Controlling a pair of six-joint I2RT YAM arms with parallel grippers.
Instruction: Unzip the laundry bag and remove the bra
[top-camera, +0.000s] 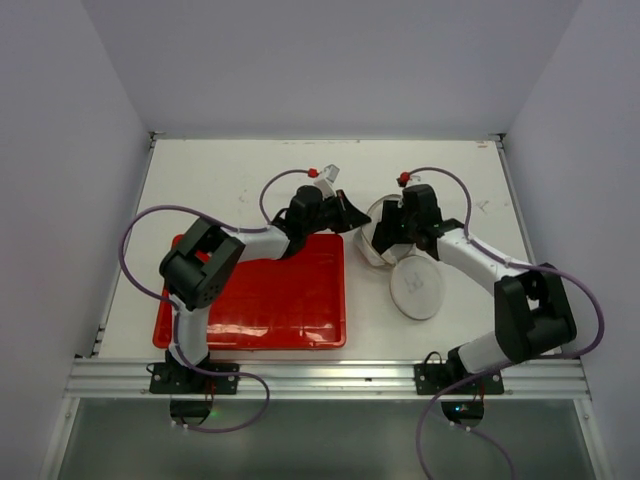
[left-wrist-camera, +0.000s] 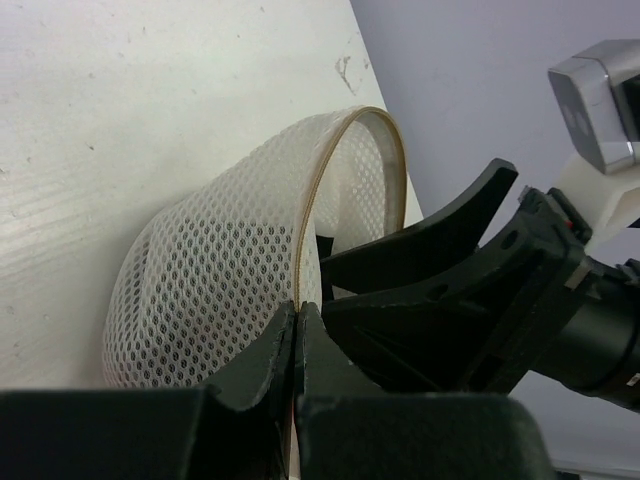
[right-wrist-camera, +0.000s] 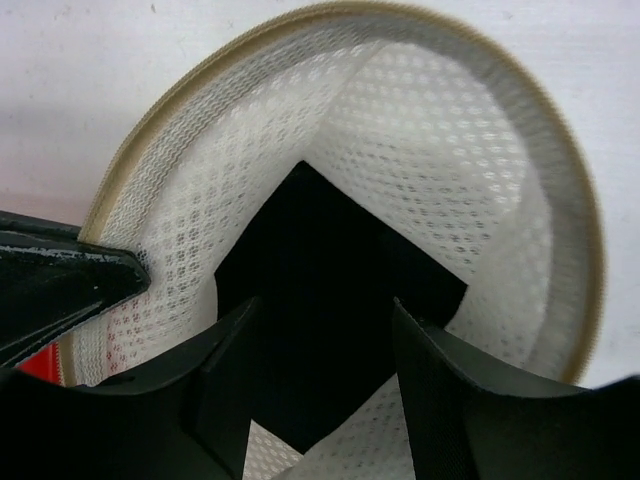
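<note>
Now, your left gripper (left-wrist-camera: 298, 318) has its jaws pinched tight on the laundry bag (left-wrist-camera: 215, 270) rim. Your right gripper (right-wrist-camera: 325, 310) has its jaws partway apart inside the mouth. The bra (right-wrist-camera: 320, 250) lies between and beyond them.

The laundry bag (top-camera: 370, 245), a whitish see-through mesh dome with a stiff beige circular rim, lies on the desk (top-camera: 230, 170) just beside the far right corner of the red tray (top-camera: 270, 300). It is tipped on its side, unzipped, mouth gaping. The bra (right-wrist-camera: 330, 290), soft black fabric, lies flat inside against the mesh.
</note>
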